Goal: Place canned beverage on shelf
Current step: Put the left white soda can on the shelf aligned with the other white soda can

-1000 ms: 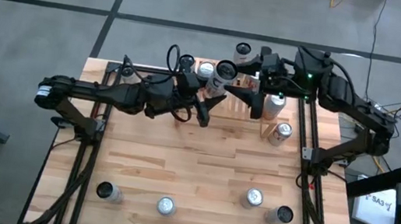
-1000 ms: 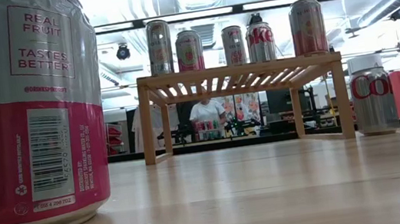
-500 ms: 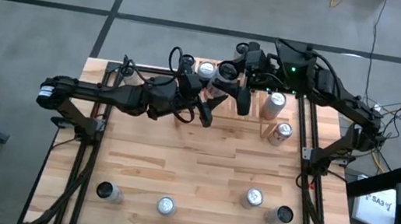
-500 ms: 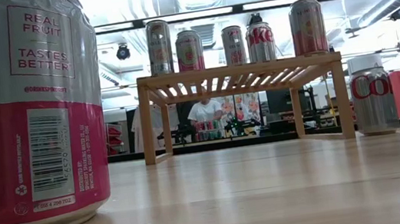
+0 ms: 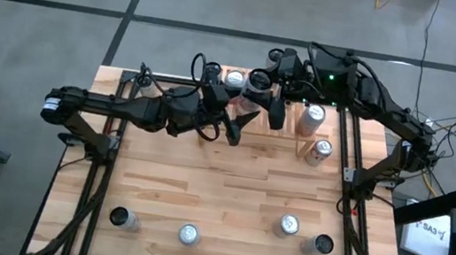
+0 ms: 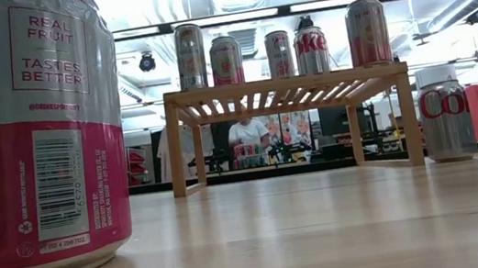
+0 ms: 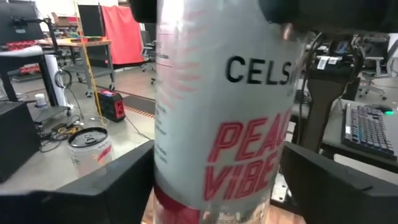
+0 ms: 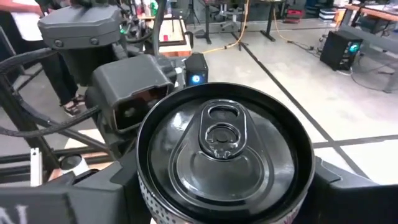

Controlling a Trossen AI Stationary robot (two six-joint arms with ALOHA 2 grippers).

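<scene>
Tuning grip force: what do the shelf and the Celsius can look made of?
Shelf: light, unpainted wood, matte by the look; grain and slats show. Celsius can: probably thin aluminium with a glossy printed white wrap; its top looks like dark coated metal with a pull tab.

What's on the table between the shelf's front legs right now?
Nothing. In the low view the table is bare between the legs of the shelf.
</scene>
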